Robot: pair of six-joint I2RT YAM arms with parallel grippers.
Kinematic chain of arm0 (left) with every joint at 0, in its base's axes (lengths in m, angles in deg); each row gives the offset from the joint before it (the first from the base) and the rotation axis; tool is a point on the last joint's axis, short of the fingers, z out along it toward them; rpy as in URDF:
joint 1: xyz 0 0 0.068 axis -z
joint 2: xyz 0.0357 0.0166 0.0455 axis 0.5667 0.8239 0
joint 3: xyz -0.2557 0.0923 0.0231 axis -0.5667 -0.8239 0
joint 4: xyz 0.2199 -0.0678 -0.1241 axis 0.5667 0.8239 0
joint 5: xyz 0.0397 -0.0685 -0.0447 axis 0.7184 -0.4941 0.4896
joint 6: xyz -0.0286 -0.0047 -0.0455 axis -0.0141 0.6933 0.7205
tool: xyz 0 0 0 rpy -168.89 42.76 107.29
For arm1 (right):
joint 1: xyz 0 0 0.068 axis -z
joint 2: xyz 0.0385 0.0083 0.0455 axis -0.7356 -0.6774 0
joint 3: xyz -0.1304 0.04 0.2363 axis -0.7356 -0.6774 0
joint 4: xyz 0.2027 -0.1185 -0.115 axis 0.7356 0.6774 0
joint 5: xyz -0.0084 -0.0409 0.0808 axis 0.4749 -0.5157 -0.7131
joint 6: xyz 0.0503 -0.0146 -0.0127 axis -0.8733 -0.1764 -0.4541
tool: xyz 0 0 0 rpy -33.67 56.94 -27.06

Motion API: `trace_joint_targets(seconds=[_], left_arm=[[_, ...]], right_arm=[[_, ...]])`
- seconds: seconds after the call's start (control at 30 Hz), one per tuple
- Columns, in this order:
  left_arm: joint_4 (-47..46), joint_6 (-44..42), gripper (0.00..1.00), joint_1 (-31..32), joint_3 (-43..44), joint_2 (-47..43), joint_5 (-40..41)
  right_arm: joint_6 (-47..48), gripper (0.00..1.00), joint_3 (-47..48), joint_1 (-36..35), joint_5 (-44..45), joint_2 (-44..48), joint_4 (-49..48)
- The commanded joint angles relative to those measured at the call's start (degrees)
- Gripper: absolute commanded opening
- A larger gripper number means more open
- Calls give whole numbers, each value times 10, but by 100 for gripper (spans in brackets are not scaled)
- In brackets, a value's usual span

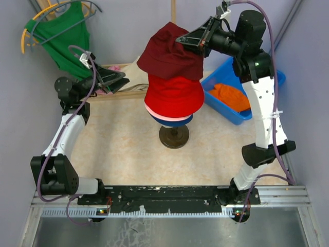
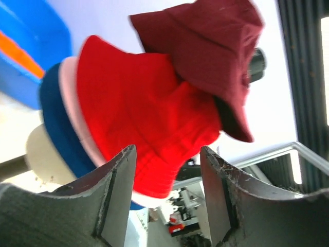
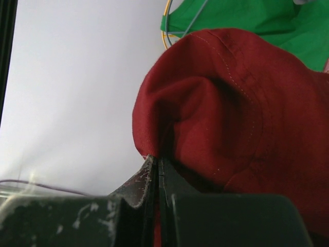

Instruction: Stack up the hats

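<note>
A stand (image 1: 174, 137) in the middle of the table carries a stack of hats: navy blue (image 1: 172, 122) at the bottom, pink (image 1: 154, 113), then a red hat (image 1: 174, 95) on top. My right gripper (image 1: 188, 40) is shut on the edge of a dark red hat (image 1: 169, 51) and holds it tilted over the top of the stack; the right wrist view shows the fabric (image 3: 231, 108) pinched between the fingers. My left gripper (image 1: 119, 81) is open and empty, left of the stack. In the left wrist view (image 2: 167, 200) the stack (image 2: 139, 118) lies beyond it. An orange hat (image 1: 230, 96) lies in the bin.
A blue bin (image 1: 241, 92) stands at the back right. A green garment on a hanger (image 1: 64, 36) lies at the back left. Beige and pink cloths (image 1: 126, 72) lie behind the left gripper.
</note>
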Motion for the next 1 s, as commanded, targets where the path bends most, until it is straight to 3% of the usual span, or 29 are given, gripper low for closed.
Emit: trace_joint_targets(seconds=[0.0,0.2,0.37,0.83,0.97], left_arm=[[-185,188,61,18,-16,-14,49],[-217,255,67,75,-18,6,124],[-204,257,68,123,24,36,159],[-178,227,68,141,95,86,177],[-177,216,62,154,117,113,176]], right_arm=[[6,0,-26,-5,-12,57,-40],[7,0,-28,-6,-14,59,-49],[12,0,-44,-9,-15,68,-55],[19,0,-69,-19,-23,79,-63],[19,0,-82,-20,-24,85,-65]])
